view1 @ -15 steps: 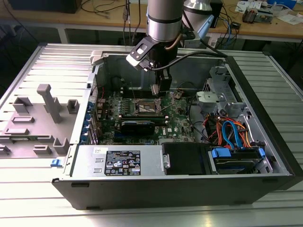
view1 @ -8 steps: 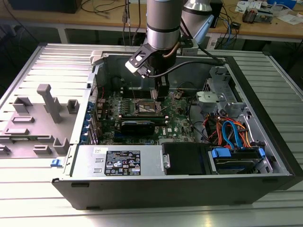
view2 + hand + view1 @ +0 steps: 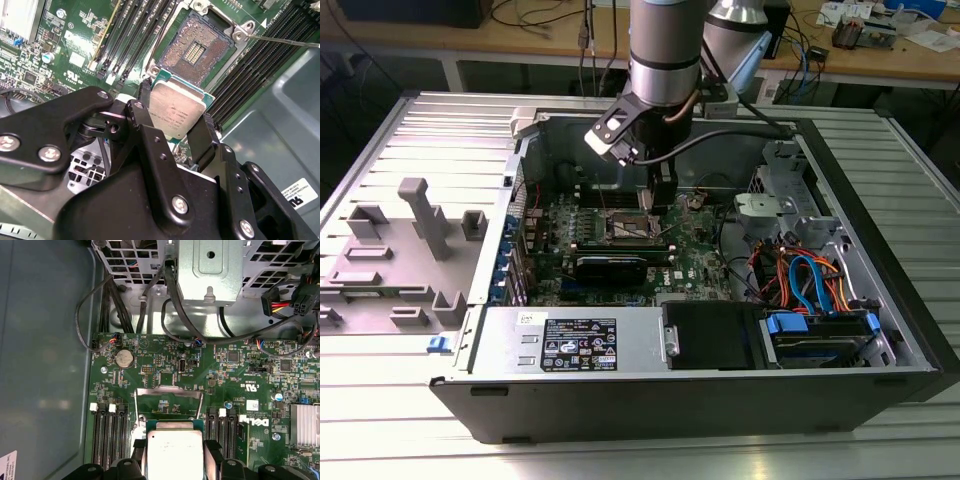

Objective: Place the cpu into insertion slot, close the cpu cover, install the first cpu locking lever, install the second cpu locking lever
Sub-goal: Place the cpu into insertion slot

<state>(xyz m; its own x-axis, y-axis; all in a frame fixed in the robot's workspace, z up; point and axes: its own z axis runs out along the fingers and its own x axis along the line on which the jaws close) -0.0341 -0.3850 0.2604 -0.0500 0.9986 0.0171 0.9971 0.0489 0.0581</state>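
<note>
Finding: the chip [image 3: 176,112], silver-grey top up, is clamped by two opposite edges between the black fingers [image 3: 150,135] of the gripper [image 3: 173,117], which is part open around it. Both wrist views show it off the board and not seated, close beside the socket [image 3: 197,50]. The socket's grid of contacts lies bare and unoccupied. In the first wrist view the chip [image 3: 174,455] sits in the gripper [image 3: 175,456] just short of the cover [image 3: 170,389]. The cover is a thin silver frame lifted open on the side toward the grey metal cage [image 3: 210,270], with green board visible through its cut-out. A thin metal rod [image 3: 282,41] runs out from one corner of the socket. Long black memory slots [image 3: 125,35] flank the socket on two sides. On the same board are a coin battery [image 3: 124,358] and a finned silver heatsink [image 3: 304,425]. In the exterior view the arm [image 3: 665,50] reaches down from the far side into the open computer case [image 3: 720,400], with the gripper [image 3: 655,195] low over the socket [image 3: 630,228]. Blue and orange cables [image 3: 810,280] lie in the case on the exterior view's right. The case rests on a ribbed metal table [image 3: 620,455], with a grey plastic fixture [image 3: 420,220] on the exterior view's left.
</note>
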